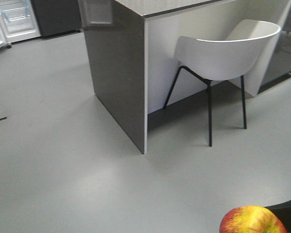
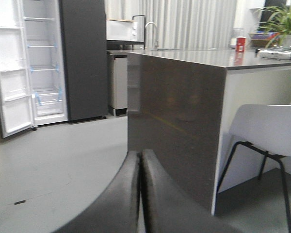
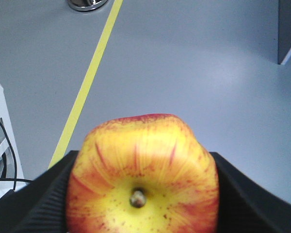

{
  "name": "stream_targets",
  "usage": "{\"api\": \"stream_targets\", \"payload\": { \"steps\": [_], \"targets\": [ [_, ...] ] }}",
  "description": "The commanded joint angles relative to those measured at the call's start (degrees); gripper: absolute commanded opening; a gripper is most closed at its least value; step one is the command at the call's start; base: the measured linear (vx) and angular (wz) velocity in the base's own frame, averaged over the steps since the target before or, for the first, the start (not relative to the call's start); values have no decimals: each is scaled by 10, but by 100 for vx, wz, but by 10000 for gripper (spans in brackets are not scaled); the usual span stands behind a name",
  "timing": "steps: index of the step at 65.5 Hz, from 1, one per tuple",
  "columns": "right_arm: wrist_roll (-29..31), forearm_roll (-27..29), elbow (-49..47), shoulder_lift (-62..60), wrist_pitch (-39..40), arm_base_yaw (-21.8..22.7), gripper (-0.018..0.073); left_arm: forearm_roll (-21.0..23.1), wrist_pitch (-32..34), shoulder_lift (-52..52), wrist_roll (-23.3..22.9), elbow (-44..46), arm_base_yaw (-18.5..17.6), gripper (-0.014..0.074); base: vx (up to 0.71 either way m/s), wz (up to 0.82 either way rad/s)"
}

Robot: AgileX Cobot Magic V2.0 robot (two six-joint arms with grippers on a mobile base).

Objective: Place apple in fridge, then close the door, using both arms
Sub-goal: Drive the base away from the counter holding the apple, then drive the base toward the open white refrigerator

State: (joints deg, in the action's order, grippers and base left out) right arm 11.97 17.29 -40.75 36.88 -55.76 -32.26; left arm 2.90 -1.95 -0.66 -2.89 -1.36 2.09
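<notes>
Grey kitchen floor stretches toward the fridge point(image 2: 82, 58), its door point(image 2: 9, 73) open (both well apart from the arms). Right gripper point(image 3: 141, 194) clamps the apple point(image 3: 143, 160); left gripper point(image 2: 139, 189) is pressed closed, empty. Placing and closing remain.

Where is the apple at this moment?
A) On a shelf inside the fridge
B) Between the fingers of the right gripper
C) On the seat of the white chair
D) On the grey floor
B: in the right wrist view the apple sits clamped between the black pads of the right gripper, above the floor, while the fridge stands open across the room.
</notes>
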Motion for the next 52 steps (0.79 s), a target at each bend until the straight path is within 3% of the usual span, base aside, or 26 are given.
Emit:
{"api": "stream_targets", "payload": {
  "steps": [1,52],
  "targets": [
    [4,10,-15,0,33,1,67,1,43,-9,-4,-17,2,-6,4,29],
    [4,10,-15,0,33,1,67,1,43,-9,-4,-17,2,-6,6,26]
  ]
}}
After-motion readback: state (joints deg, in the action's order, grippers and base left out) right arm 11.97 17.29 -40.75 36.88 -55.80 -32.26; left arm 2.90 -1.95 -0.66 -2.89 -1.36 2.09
